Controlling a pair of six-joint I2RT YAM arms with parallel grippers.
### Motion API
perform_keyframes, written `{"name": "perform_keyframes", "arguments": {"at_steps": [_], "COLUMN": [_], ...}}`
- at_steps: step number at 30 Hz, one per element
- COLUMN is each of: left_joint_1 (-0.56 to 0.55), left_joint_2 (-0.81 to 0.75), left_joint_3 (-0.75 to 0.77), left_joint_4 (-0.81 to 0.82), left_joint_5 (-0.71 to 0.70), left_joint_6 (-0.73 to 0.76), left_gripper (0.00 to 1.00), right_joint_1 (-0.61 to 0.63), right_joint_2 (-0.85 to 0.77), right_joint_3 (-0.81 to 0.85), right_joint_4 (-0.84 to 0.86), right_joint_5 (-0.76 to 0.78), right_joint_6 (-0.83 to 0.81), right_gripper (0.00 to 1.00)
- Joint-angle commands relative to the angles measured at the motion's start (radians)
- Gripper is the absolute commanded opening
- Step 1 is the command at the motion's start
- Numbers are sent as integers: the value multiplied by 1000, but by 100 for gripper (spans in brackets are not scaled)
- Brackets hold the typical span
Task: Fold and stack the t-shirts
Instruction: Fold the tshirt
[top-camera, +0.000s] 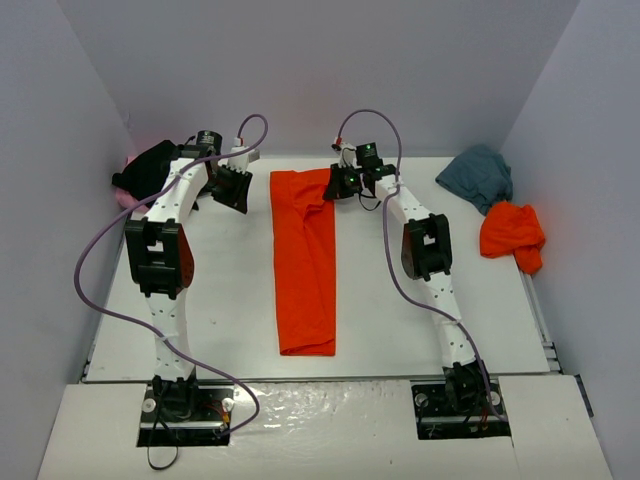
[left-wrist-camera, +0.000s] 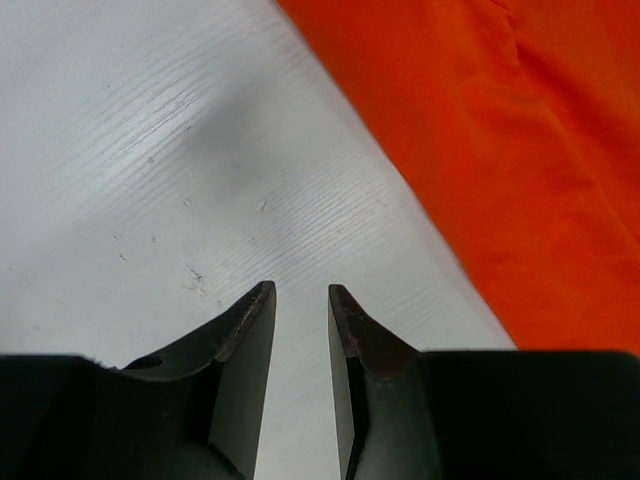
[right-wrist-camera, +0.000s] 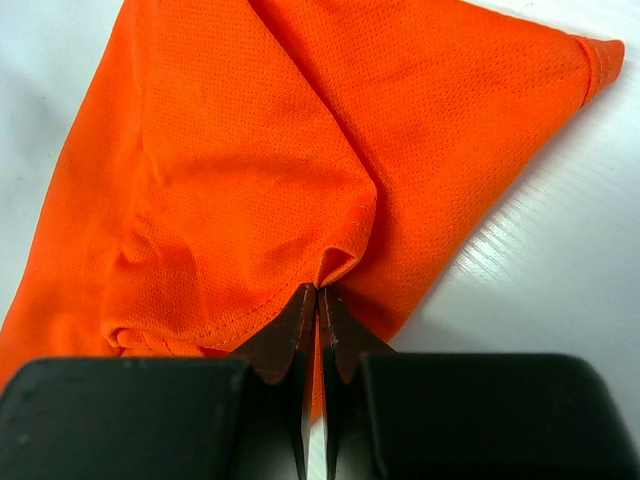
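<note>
So the bright orange-red cloth t-shirt (top-camera: 305, 265) is folded into a long narrow strip on the white surface (top-camera: 220, 300), with its long axis running from the far end straight down toward the arm bases. The right claw (right-wrist-camera: 318, 300) is clenched on a bunched bit of hem at its far right corner. The left claw (left-wrist-camera: 300, 300) is released and holding nothing, just left of the strip's far end. A crumpled teal-grey t-shirt (top-camera: 478, 175) and a second orange-red t-shirt (top-camera: 512, 235) lie well off to its right.

Five t-shirts: one long orange-red t-shirt (top-camera: 305, 265) at centre, one crumpled orange-red t-shirt (top-camera: 512, 235) at three o'clock, one teal-grey t-shirt (top-camera: 478, 175) at two, one black t-shirt (top-camera: 150, 168) and one pink t-shirt (top-camera: 124, 197) at ten.
</note>
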Motion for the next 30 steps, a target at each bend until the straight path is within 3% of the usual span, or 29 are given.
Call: {"name": "perform_keyframes", "arguments": {"at_steps": [1, 30], "left_joint_1": [9, 11], "left_joint_2": [-36, -61], "left_joint_3": [37, 33], "left_joint_4": [-3, 1], "left_joint_5": [28, 27], "left_joint_6": [12, 7], "left_gripper": [25, 25], "right_joint_1": [8, 7], "right_joint_2": [-48, -150], "right_joint_3": [8, 28], "right_joint_4": [39, 33], "right_joint_5": [5, 26], "right_joint_6": [-23, -51], "right_gripper": [0, 0]}}
